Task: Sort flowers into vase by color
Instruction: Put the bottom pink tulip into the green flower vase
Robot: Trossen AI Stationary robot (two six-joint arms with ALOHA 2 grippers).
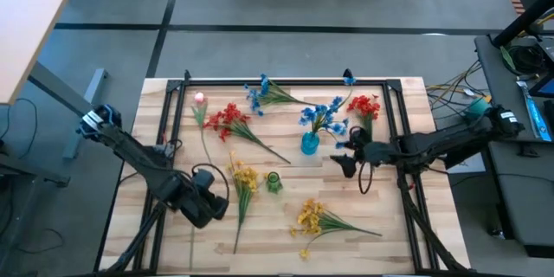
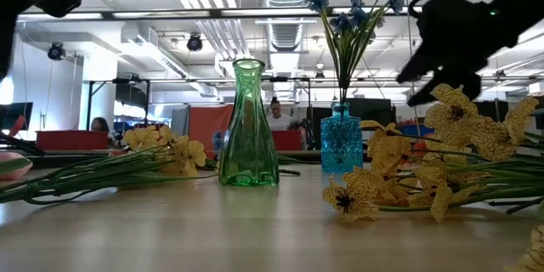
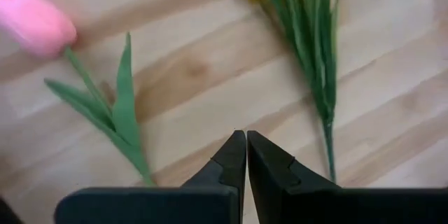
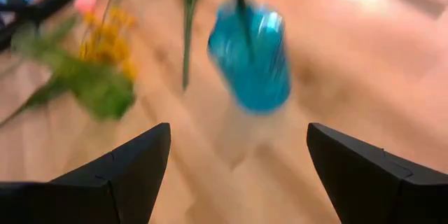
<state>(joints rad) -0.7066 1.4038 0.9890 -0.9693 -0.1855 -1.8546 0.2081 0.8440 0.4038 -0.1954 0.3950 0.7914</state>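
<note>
My left gripper is shut and empty above the near-left table. Ahead of it lie a pink bud on its leafy stem and a yellow sprig's stem. My right gripper is open, just right of the blue vase, which holds blue flowers. The green vase stands empty. Lying flat are two yellow sprigs, two red sprigs, a blue sprig and a pink bud.
A black frame runs around the table's far and side edges. Bare wood lies between the vases and along the near edge. People sit in the room beyond the table.
</note>
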